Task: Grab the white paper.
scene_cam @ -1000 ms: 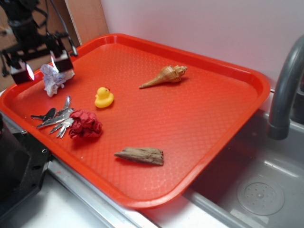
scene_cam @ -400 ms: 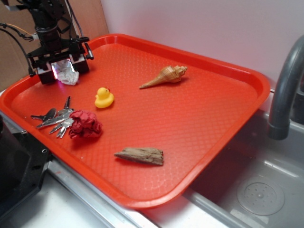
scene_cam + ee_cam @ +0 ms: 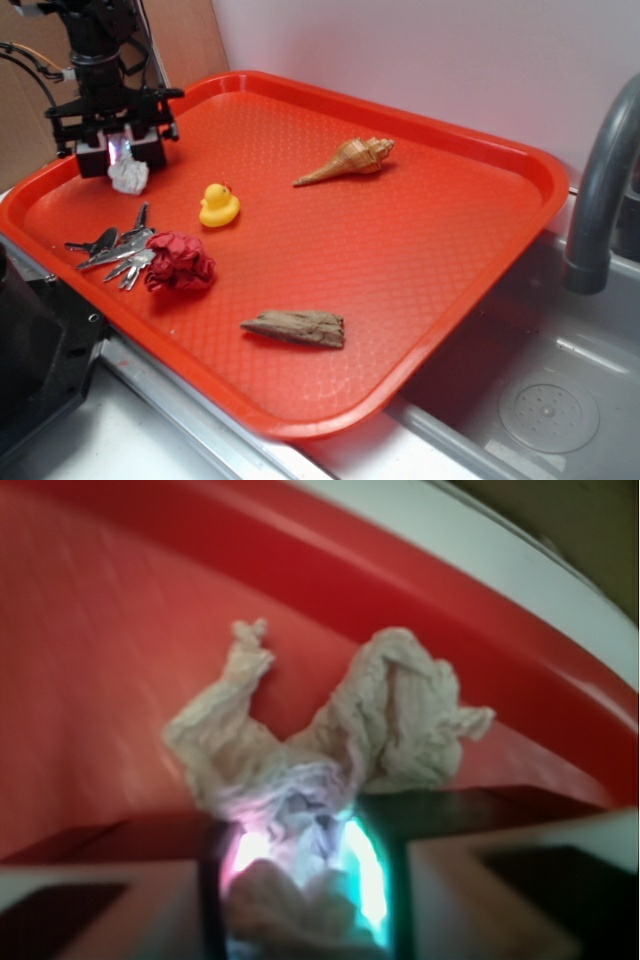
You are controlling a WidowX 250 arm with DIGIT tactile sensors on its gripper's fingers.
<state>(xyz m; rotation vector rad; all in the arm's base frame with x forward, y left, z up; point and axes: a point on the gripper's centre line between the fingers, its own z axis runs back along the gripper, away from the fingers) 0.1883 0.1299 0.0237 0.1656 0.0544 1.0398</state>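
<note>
The white paper [image 3: 129, 177] is a small wrinkled wad at the far left of the red tray [image 3: 420, 260]. My gripper [image 3: 120, 152] stands over it, fingers closing on its upper part. In the wrist view the white paper [image 3: 330, 740] spreads out ahead of the fingers, and its near part lies between the two glowing pads. My gripper [image 3: 305, 865] is closing on it. The wad's lower end hangs at or just above the tray; contact cannot be told.
On the tray lie a yellow rubber duck [image 3: 218, 205], a dark red paper wad [image 3: 180, 262], a bunch of keys [image 3: 112, 250], a spiral seashell [image 3: 350, 158] and a piece of wood [image 3: 296, 327]. A sink with a grey faucet [image 3: 600, 190] is at the right.
The gripper was open around the wad earlier. It has since begun closing on the paper and shifted slightly, with the wad now bunched between the fingers.
</note>
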